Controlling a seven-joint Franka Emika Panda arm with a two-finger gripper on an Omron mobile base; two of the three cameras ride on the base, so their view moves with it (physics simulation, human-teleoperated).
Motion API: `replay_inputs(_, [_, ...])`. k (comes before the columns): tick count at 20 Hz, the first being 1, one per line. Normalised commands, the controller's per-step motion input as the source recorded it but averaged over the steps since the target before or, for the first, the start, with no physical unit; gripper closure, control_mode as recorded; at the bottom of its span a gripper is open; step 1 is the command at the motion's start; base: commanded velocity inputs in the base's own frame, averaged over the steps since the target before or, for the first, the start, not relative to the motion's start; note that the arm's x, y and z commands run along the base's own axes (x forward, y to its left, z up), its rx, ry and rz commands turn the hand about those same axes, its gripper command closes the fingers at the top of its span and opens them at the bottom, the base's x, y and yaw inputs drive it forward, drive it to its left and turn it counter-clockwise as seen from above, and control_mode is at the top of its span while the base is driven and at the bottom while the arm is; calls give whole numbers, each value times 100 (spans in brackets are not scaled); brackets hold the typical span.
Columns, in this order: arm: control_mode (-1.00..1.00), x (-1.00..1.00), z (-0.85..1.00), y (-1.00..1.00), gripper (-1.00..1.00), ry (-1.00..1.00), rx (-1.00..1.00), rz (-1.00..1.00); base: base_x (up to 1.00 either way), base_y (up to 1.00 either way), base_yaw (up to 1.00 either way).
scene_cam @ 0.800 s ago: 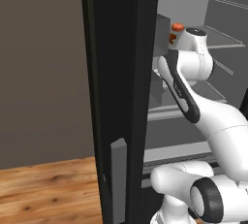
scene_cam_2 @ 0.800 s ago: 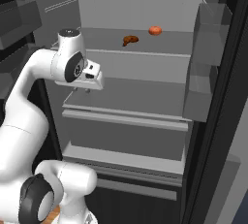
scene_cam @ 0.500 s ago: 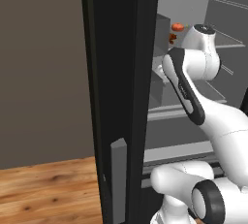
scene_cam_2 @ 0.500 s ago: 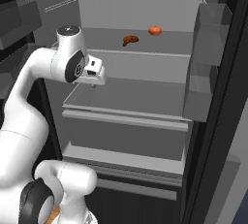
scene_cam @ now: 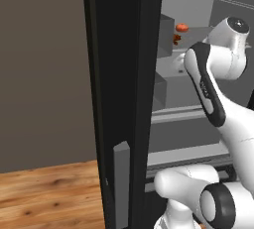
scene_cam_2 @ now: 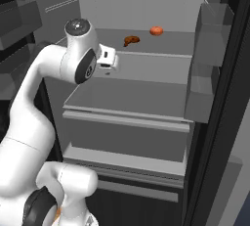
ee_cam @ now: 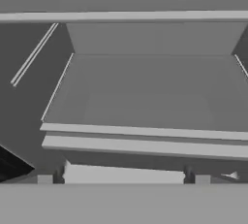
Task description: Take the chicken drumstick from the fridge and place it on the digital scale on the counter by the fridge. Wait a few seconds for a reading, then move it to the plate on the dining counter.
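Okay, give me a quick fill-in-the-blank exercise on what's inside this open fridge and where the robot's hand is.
1. The chicken drumstick lies on a fridge ____.
2. On that shelf, the small round thing beside the drumstick is coloured ____.
3. The gripper is ____ than the drumstick's shelf.
4. The gripper's jaws are ____, holding nothing.

Missing words: shelf; orange-red; lower; open

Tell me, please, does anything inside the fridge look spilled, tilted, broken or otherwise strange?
Nothing stands out. The fridge shelves look level and clean. The chicken drumstick lies on the upper shelf, apart from a small round orange-red item on the same shelf. The gripper is below that shelf, touching neither.
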Motion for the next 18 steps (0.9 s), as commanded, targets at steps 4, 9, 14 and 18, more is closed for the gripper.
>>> replay_inputs(4, [-100,63,39,-17,-100,-6,0,0,0,0,0])
replay_inputs(9, [-100,81,37,-11,-100,-1,0,-1,0,0,0])
replay_inputs(14, [-100,72,37,-10,-100,-3,0,-4,0,0,0])
replay_inputs(18, [-100,70,22,-10,-100,-2,0,-5,0,0,0])
